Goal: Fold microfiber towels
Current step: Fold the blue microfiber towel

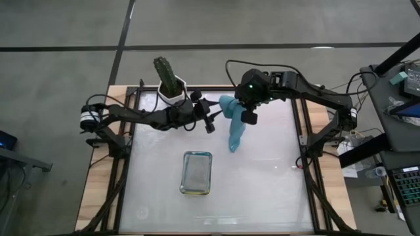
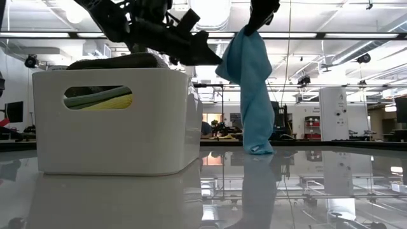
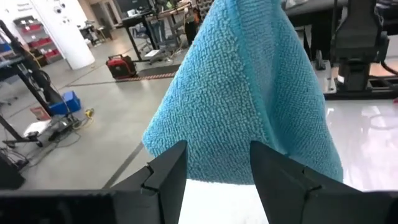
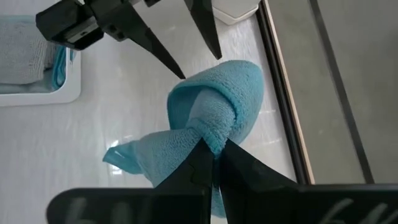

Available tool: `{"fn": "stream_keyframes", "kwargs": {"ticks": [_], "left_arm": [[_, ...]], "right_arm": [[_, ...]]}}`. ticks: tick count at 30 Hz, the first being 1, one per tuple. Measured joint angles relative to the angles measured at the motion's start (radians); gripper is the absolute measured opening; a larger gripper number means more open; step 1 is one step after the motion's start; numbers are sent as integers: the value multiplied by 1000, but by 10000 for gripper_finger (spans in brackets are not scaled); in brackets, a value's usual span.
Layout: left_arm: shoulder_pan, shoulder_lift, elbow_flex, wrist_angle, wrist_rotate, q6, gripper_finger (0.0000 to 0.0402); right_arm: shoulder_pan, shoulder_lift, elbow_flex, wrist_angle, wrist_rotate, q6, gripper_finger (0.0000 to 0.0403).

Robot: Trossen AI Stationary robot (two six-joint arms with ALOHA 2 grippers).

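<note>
The blue towel [image 1: 235,126] is pinched by the right gripper [image 4: 213,163]. The left gripper [image 3: 217,171], fingers apart, should be closed gently on its hanging edge.

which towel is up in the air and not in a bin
The light blue towel, hanging from the shut right gripper with its lower end at the table. The yellow and pale green ones lie inside the white bin.
</note>
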Motion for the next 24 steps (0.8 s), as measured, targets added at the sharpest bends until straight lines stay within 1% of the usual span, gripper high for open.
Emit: {"fn": "stream_keyframes", "kwargs": {"ticks": [6,10,15,18,21,24], "left_arm": [[-15,26,2,49,3,-126,160],[-30,92,2,148,-3,-153,160],[-31,160,17,195,-83,-183,160],[-30,177,26,196,-102,-182,155],[-31,180,32,197,-102,-169,126],[-31,179,32,197,-98,-132,73]], "right_arm": [[0,2,-6,27,1,46,8],[0,2,-7,46,1,43,8],[0,2,-7,47,1,37,8],[0,2,-7,46,1,37,8],[0,2,-8,46,1,36,8],[0,2,-13,46,1,34,8]]}}
